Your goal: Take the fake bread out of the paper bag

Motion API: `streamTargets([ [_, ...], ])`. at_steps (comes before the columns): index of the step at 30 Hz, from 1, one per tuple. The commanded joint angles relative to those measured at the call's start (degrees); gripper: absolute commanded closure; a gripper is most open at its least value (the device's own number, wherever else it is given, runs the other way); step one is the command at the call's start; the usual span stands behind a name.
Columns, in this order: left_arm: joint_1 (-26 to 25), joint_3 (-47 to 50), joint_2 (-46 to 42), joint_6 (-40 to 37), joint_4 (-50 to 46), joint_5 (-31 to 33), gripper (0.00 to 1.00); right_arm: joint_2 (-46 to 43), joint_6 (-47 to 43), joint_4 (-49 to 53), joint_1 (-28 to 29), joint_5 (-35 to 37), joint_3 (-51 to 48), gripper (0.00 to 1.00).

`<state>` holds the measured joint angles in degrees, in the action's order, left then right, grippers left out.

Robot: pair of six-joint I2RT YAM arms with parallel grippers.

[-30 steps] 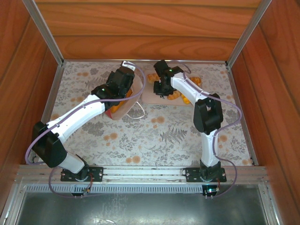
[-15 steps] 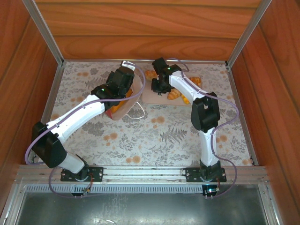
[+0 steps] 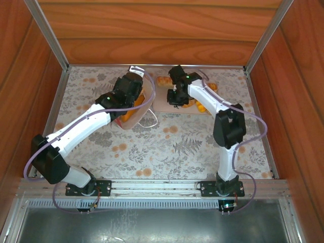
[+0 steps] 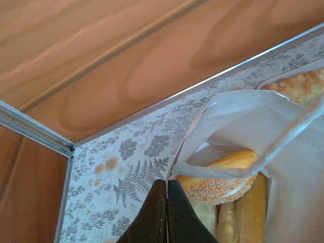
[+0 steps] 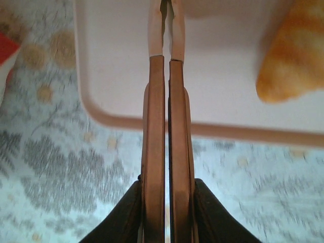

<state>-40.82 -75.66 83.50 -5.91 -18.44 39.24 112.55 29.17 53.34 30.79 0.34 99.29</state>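
1. Top: left end effector [image 3: 130, 92] at the paper bag [image 3: 132, 119] on the counter [image 3: 167, 142]; some fake bread [image 3: 162, 81] lies on the tray [image 3: 162, 104].
2. Left wrist: pinched shut on the bag rim; sesame roll [image 4: 223, 178] inside. Hold the mouth wide.
3. Right wrist: right end effector [image 5: 166, 212] clamps tongs [image 5: 165, 101], tips together, empty. Spread them before entering; grip the roll mid-body.

Looked down from above and behind over the floral-patterned table [image 3: 167, 142]. Pressed close from the wrists onto the white paper bag [image 4: 243, 116] and flat pale pink tray [image 5: 116, 61], both shared upper centre overhead.
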Motion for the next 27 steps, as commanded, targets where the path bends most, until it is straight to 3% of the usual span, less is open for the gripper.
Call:
streamTargets([
  [1, 0.34, 0.9, -1.63, 1.34, 1.75, 0.0, 1.0, -9.1, 1.48, 1.1, 0.32, -3.74, -4.2, 0.75],
  [6, 0.32, 1.3, -1.21, 2.2, 1.73, -0.97, 1.0, -19.43, 1.41, 2.07, 0.62, -5.57, -8.93, 0.73],
  [17, -0.24, 1.57, -0.66, 4.08, 1.8, -4.01, 1.0, -40.42, -1.65, -7.7, 7.5, -6.22, -17.68, 0.69],
  [27, -0.78, 1.74, -0.48, 4.55, 1.78, -3.91, 1.0, -41.03, -2.11, -7.68, 13.09, -6.49, -15.89, 0.68],
])
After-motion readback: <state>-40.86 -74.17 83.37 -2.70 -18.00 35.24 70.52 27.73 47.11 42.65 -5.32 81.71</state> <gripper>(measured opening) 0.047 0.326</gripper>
